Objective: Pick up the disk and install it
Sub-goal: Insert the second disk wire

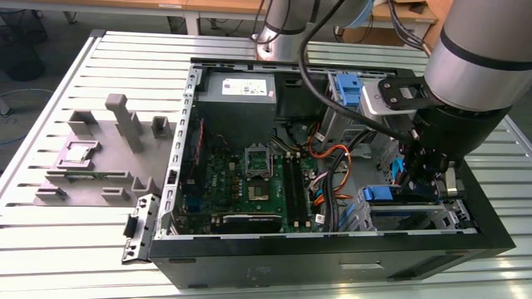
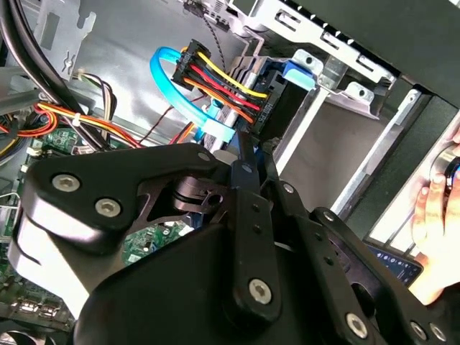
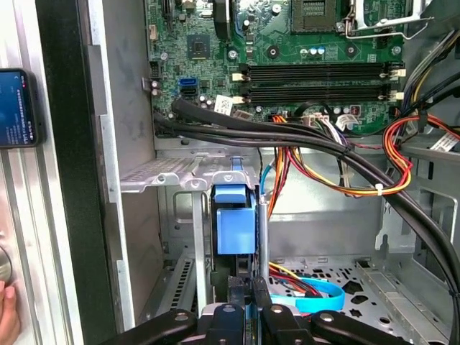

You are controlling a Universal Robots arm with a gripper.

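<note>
The disk point(image 3: 236, 223) stands edge-on in the metal drive cage point(image 3: 165, 176) of the open computer case, its blue plastic bracket facing out. In the exterior view the disk point(image 1: 378, 194) sits low in the case's corner on the exterior view's right. Directly behind it, my gripper point(image 3: 249, 287) has its black fingers drawn close together on the disk's near end. In the second wrist view the gripper point(image 2: 251, 147) tapers to the disk point(image 2: 291, 79), beside a blue data cable point(image 2: 176, 93) and a plug with red, yellow and black wires. The gripper point(image 1: 434, 180) hangs inside the case.
Thick black cables point(image 3: 302, 140) and orange wire bundles point(image 3: 402, 158) cross just above the cage. The green motherboard point(image 1: 249, 180) fills the case's middle. A grey power supply box point(image 1: 237, 90) sits at the back. A person's hand point(image 2: 438, 208) and a phone point(image 3: 14, 108) lie outside the case wall.
</note>
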